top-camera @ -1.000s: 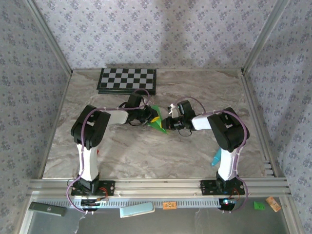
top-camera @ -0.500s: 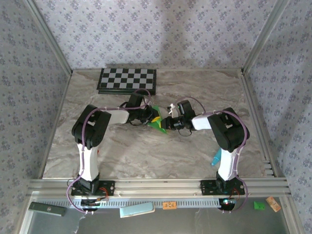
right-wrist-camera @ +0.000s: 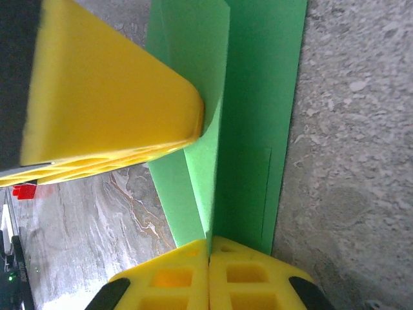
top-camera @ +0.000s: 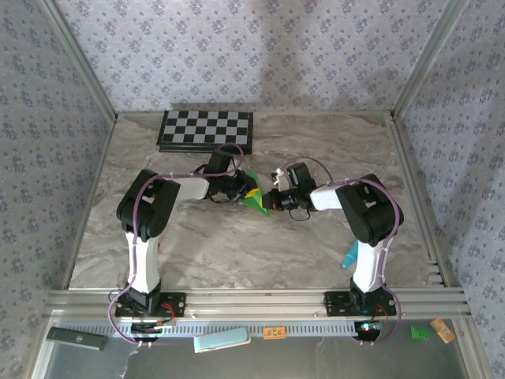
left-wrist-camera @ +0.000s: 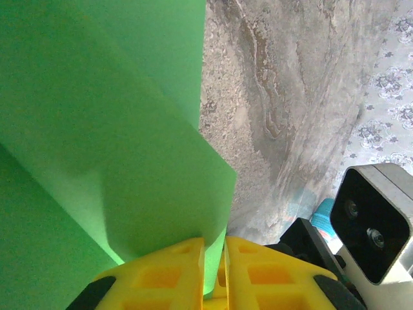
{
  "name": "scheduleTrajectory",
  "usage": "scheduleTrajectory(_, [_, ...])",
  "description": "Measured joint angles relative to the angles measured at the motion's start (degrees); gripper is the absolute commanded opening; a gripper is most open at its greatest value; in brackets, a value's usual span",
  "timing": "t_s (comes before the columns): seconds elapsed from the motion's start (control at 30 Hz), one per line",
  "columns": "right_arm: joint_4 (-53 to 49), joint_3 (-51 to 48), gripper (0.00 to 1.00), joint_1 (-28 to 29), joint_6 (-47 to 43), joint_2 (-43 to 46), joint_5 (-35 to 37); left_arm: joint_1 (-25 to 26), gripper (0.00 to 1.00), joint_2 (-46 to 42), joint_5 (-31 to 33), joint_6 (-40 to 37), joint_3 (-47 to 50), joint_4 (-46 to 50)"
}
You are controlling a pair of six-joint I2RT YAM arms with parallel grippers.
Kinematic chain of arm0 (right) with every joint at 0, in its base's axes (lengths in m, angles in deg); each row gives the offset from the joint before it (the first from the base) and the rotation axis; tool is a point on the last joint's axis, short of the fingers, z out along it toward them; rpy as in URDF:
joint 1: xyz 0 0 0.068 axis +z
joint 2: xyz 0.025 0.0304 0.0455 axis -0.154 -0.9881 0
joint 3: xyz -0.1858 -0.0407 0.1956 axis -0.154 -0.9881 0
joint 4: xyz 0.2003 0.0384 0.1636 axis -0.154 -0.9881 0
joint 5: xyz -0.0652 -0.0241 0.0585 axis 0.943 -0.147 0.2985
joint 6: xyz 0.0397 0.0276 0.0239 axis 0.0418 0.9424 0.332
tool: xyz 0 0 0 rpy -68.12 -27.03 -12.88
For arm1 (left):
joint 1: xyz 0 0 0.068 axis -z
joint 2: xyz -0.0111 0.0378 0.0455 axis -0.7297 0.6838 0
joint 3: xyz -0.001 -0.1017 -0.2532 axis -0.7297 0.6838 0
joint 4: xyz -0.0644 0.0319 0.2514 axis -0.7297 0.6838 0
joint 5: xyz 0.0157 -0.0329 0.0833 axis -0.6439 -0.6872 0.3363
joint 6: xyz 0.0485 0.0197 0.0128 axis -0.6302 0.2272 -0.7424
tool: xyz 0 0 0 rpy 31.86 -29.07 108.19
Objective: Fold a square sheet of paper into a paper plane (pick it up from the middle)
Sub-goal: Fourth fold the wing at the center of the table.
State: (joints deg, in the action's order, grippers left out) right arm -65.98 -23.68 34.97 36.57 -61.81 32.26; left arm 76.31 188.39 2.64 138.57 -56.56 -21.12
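**Bench** [top-camera: 316, 150]: grey marbled top with patterned walls on three sides and a metal rail along the near edge.

**Green paper** [top-camera: 256, 205]: one sheet, partly folded, with several layers and a straight crease. It sits at the middle of the bench between the two arm tips and is raised off the surface at the grip.

**Left end effector** [left-wrist-camera: 214, 252]: yellow fingers nearly together, clamped on an edge of the green paper, which runs down into the narrow slot between them.

**Right end effector** [right-wrist-camera: 208, 252]: yellow fingers pressed together, pinching a folded edge of the same paper from the opposite side. One finger of the left end effector touches the paper just above.

**Checkerboard** [top-camera: 207, 130]: black and white, lying flat at the far edge, well apart from the paper.

**Marker** [top-camera: 349, 257]: teal, near right, beside the right arm and partly hidden by it.

**Red block** [right-wrist-camera: 24, 191]: small, on the bench beyond the paper.

**Ledge** [top-camera: 316, 359] below the rail, holding:
- a dark flat bar [top-camera: 76, 338]
- a pale blue piece [top-camera: 222, 340]
- an orange tag [top-camera: 274, 332]
- a green scrap [top-camera: 419, 333]
- a tan scrap [top-camera: 443, 329]
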Motion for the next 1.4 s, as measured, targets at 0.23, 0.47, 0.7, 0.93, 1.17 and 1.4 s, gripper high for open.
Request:
scheduleTrajectory(0.23, [0.2,0.0,0.04,-0.5,0.9,-0.3,-0.9,-2.1,0.18,-4.2,0.3,0.0,3.2,-1.3])
scheduleTrajectory(0.47, [0.5,0.0,0.04,-1.4,2.3,-0.7,-2.6,-2.4,0.16,-4.3,0.0,0.7,5.6,-4.9])
scheduleTrajectory(0.7, [0.7,0.0,0.04,-2.0,3.0,-1.0,-3.7,-0.9,0.15,-2.4,-1.0,0.9,5.1,-6.4])
scheduleTrajectory(0.93, [0.7,0.0,0.08,-2.3,3.0,-1.1,-4.1,-0.8,0.15,-0.2,-1.4,0.9,3.3,-6.2])
scheduleTrajectory(1.17, [0.4,0.3,0.13,-2.4,3.0,-1.2,-4.7,-0.5,0.15,1.2,-1.6,0.9,1.6,-6.0])
scheduleTrajectory(1.4, [-0.9,1.0,0.15,-2.4,3.0,-1.2,-4.9,-0.4,0.15,1.5,-1.7,0.7,0.5,-6.0])
